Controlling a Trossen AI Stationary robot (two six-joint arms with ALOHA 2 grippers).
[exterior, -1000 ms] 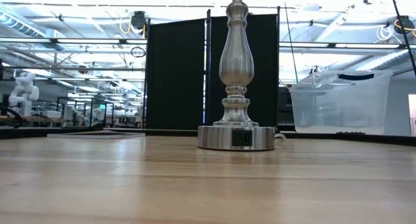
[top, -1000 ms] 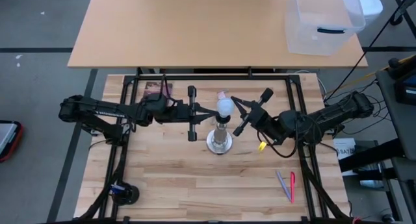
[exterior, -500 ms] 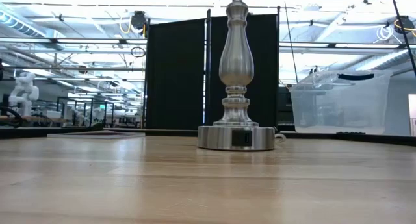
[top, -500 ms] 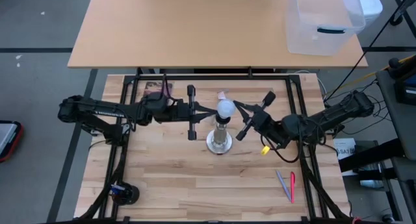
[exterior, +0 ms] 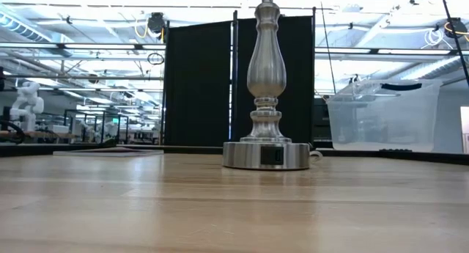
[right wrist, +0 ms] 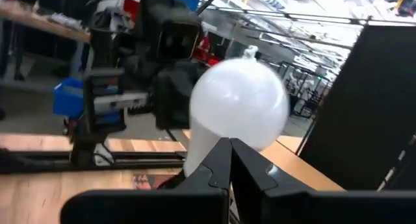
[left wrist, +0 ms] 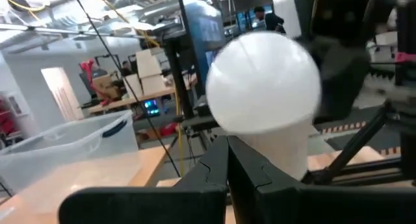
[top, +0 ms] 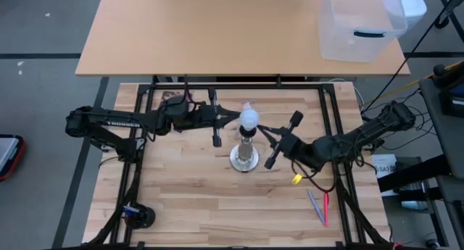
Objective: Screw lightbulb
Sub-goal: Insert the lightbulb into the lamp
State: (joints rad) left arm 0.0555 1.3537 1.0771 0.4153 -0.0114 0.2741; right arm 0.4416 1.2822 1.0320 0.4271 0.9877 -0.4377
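Note:
The lightbulb [top: 249,119], with a frosted white globe, stands upright on the dark socket of the silvery round-based stand [top: 245,158]. The low view shows only the stand's base and stem [exterior: 265,155]. My left gripper [top: 233,120] reaches level from the table's left and is shut, its tips at the bulb's neck [left wrist: 279,149]. My right gripper [top: 262,128] reaches from the table's right and is shut, its tips at the bulb's neck [right wrist: 198,149]. The bulb's screw base is hidden. My left gripper's shut fingertips [left wrist: 224,149] stand level at the left side of the bulb's neck; I cannot tell whether they touch it. My right gripper's shut fingertips [right wrist: 226,149] stand at the right side of the bulb's neck; I cannot tell whether they touch it.
A small pink-tipped wrapper [top: 247,105] lies just beyond the bulb. Pens [top: 319,206] lie at the near right. A dark object [top: 172,100] lies at the far left. A clear plastic bin [top: 359,25] stands on the far table.
My left gripper has shifted a little toward the table's far edge while staying at the bulb's left. My right gripper has shifted a little toward the table's near edge, still pointing at the bulb. The bulb and stand have stayed in place.

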